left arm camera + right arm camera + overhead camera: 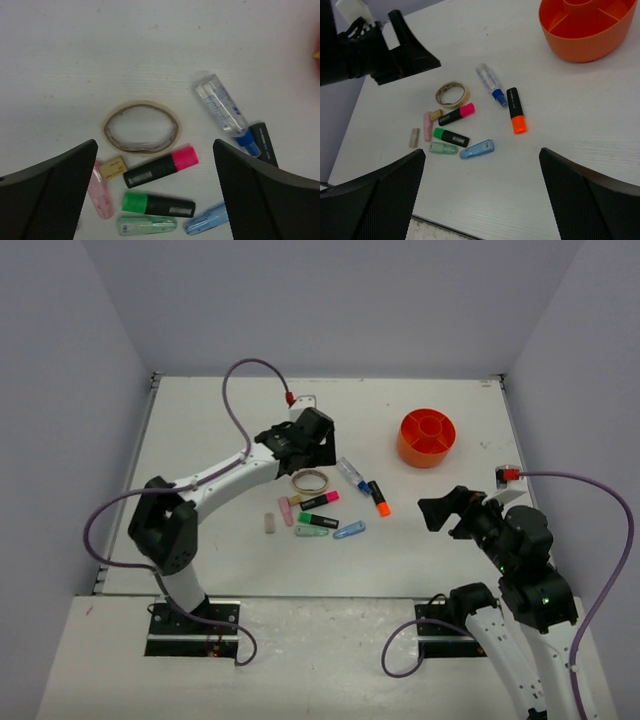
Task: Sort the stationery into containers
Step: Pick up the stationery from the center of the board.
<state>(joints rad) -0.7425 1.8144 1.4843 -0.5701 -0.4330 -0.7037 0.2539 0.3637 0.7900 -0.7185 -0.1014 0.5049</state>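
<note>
Now left jaws spread wide above tape ring (142, 148), gripping nothing. Right jaws spread too, empty, near bench (220, 430) right side. Stationery (318, 520) clustered mid-bench; orange tub (426, 454) well apart, far right.

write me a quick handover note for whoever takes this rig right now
Left gripper: open, empty, above the tape ring.
Right gripper: open, empty, right of the orange highlighter.
Loose mid-table with those: pink highlighter, green highlighter, blue-capped clear tube, blue clip, pale green clip, pink clip, beige eraser.
Orange divided tub: far right, nothing visible inside.
Done: nothing sorted. Left: everything.
</note>
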